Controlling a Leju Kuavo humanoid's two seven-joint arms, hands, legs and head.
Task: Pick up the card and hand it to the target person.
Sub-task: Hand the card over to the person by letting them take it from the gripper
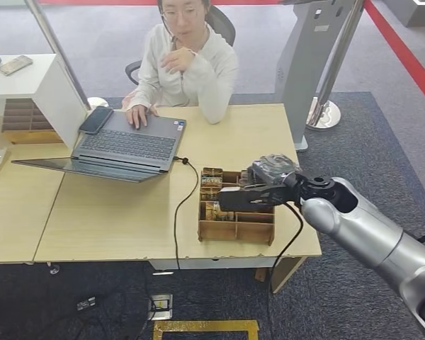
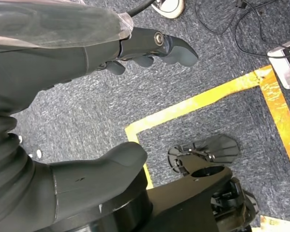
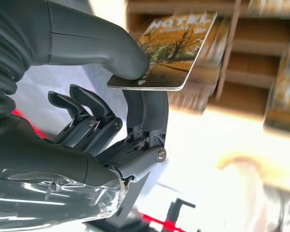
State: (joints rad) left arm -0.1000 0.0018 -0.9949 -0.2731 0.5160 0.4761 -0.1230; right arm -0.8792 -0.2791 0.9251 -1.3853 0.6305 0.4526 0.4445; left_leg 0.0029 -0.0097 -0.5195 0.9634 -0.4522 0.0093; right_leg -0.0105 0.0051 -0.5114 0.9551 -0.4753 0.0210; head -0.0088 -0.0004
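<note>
Right hand (image 1: 256,190) poised over a wooden compartment tray (image 1: 237,228) on the light wood tabletop (image 1: 108,219), pinching a card (image 3: 169,53) between thumb (image 3: 99,46) and fingers (image 3: 147,113). Card printed with an orange and green landscape, held flat, thumb pressed on its top face near one edge, most of its length jutting forward from the hand toward the tray's dividers. More cards of similar print standing in the tray compartments (image 1: 211,185) just beyond the fingertips. Silver right arm (image 1: 370,237) reaching in from the near right side of the tabletop.

Seated across the tabletop, well beyond the hand and off to its left: a person in a pale zip top (image 1: 191,71), one hand on an open grey laptop (image 1: 127,149), the other raised to the chin. Dark phone (image 1: 95,120) lying at the laptop's far corner. Black cable (image 1: 177,212) trailing from the laptop past the tray and over the near edge.

Left hand (image 2: 99,96) hanging above grey carpet (image 2: 216,63) and a strip of yellow floor tape (image 2: 195,104), fingers apart, nothing held.
</note>
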